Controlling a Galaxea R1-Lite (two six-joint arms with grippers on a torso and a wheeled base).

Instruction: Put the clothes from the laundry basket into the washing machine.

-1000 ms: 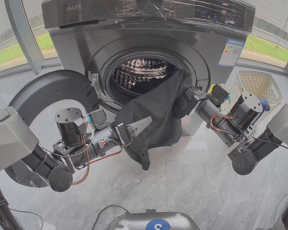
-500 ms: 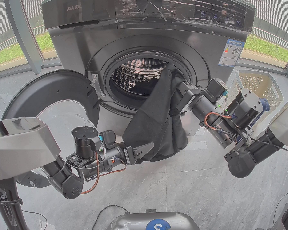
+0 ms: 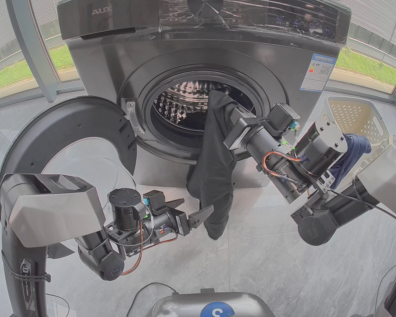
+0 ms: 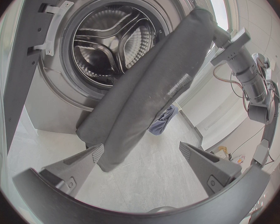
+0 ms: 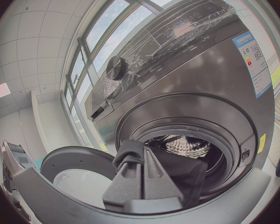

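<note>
A black garment (image 3: 213,164) hangs in a long fold in front of the washing machine's (image 3: 198,45) open drum (image 3: 180,106). My right gripper (image 5: 140,151) is shut on its top end, level with the right half of the drum mouth. The cloth bunches over the fingers (image 5: 127,178). My left gripper (image 3: 192,208) is open low over the floor, just left of the garment's (image 4: 146,91) lower end. In the left wrist view the cloth's hem hangs by one fingertip (image 4: 98,151) of that gripper (image 4: 140,150). The cream laundry basket (image 3: 361,115) stands to the machine's right with a blue garment (image 3: 352,155) over its rim.
The round machine door (image 3: 70,128) stands swung wide open at the left, close behind my left arm. Grey tiled floor (image 3: 251,260) lies in front of the machine. Windows and a pillar (image 3: 28,36) stand behind it.
My left arm has dropped low and drawn back, and the garment is free of it. The right gripper has carried the garment's top left toward the drum mouth; the cloth now hangs straight.
</note>
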